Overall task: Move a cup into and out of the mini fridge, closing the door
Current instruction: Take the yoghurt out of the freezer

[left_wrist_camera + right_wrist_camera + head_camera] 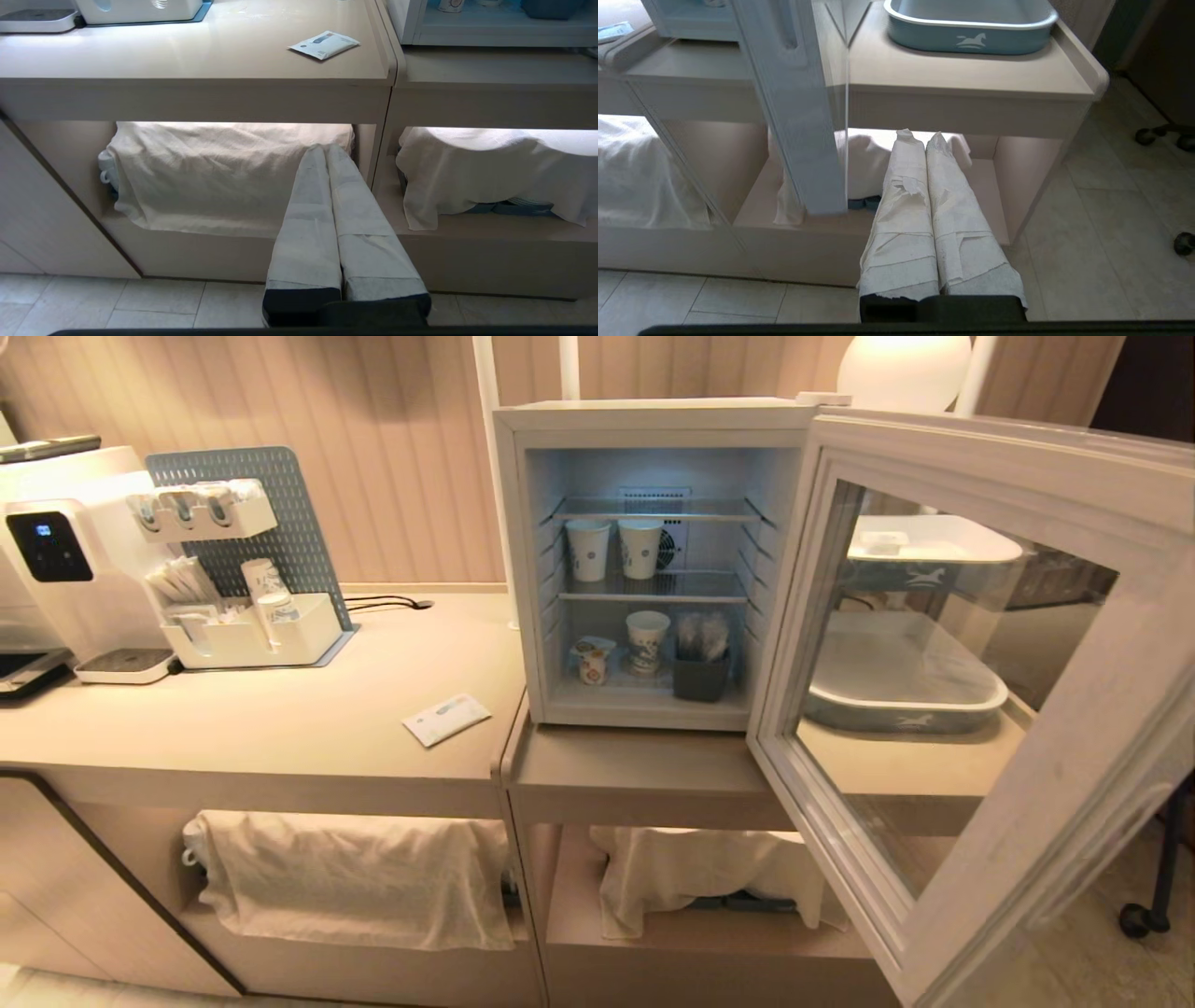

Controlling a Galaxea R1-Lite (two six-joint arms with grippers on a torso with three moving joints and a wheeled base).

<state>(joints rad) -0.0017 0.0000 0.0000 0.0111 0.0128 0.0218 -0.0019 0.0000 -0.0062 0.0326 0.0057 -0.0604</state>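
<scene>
The mini fridge (644,560) stands on the tabletop (280,728) with its door (971,691) swung wide toward the robot's right, so the glass shelves are open to reach. The cup (593,663), small with a yellow-orange label, sits on the fridge floor at the front left, beside a taller paper cup (647,640) and a dark holder (700,672); two more paper cups (614,549) stand on the shelf above. It is already inside, so the likely step in hand is taking it out, then shutting the door.

Neither arm shows in the head view. The left claw (325,148) hangs low before the cloth-covered shelf (224,172) under the tabletop, its wrapped fingers pressed together on nothing. The right claw (919,135) is likewise together and empty, just beside the door's lower edge, which any reach must clear.
</scene>
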